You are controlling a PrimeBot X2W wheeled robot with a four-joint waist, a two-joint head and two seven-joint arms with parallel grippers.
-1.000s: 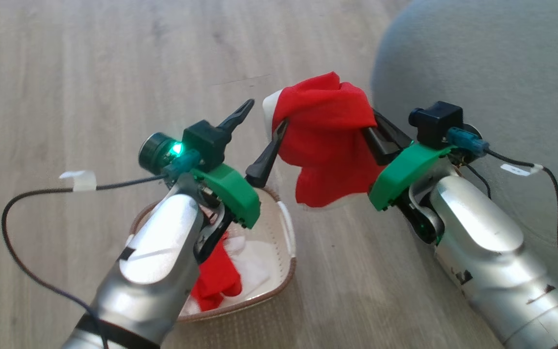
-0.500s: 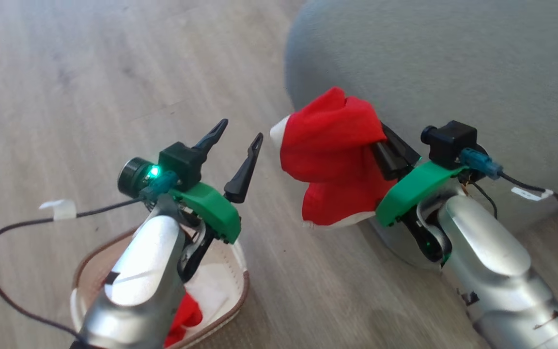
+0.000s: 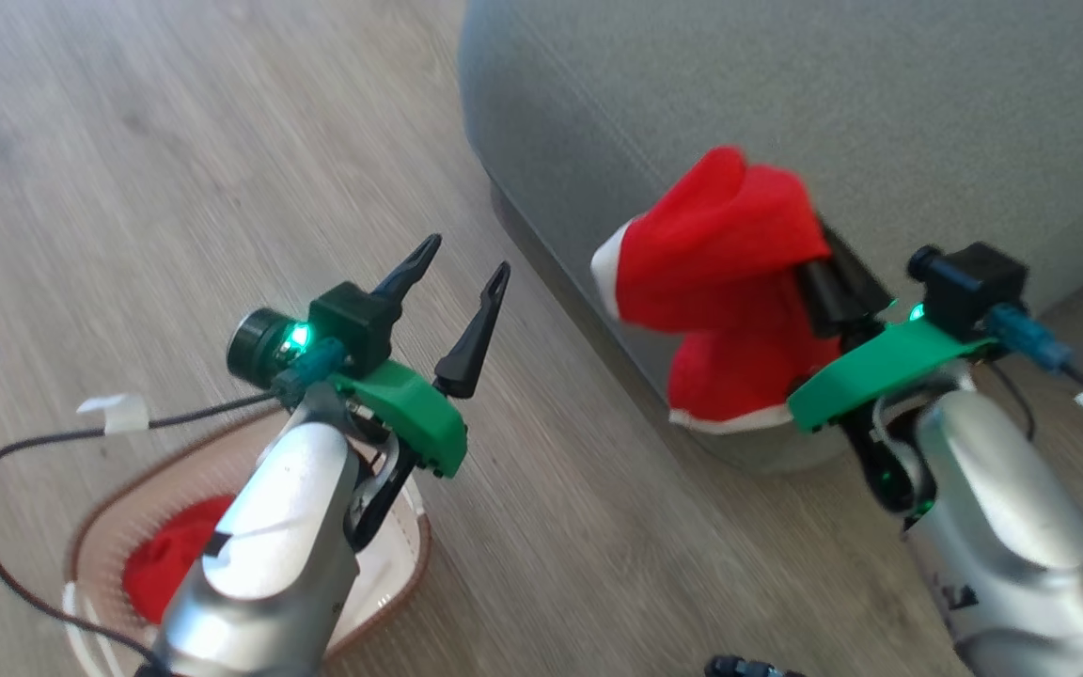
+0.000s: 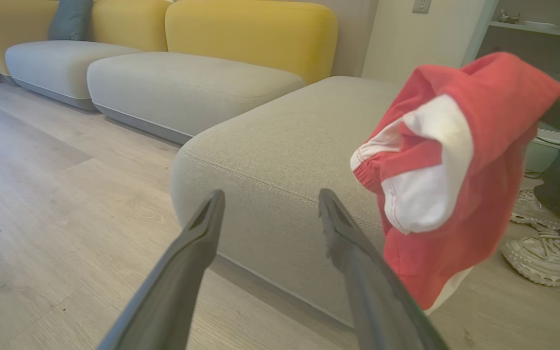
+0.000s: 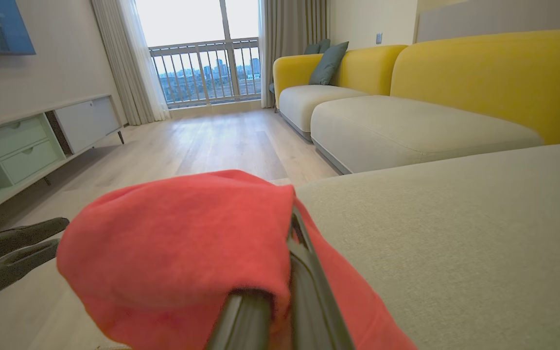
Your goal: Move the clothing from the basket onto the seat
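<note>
The soft red, white-banded garment (image 3: 720, 263) is clamped by the fingers of the right gripper (image 3: 824, 282) at the edge of the grey upholstered seat (image 3: 786, 94), those of the left gripper (image 3: 466, 259) being spread wide and empty; a drop to the wooden floor (image 3: 175, 141) is risked if it is released short.

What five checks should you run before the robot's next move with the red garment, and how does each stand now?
1. Right gripper shut on the held garment: ok.
2. Held garment above the seat top: not ok, it hangs at the seat's edge, short of the top.
3. Left gripper open, holding nothing: ok.
4. Left gripper apart from the held garment: ok.
5. Basket emptied: not ok, another red garment lies inside.
</note>
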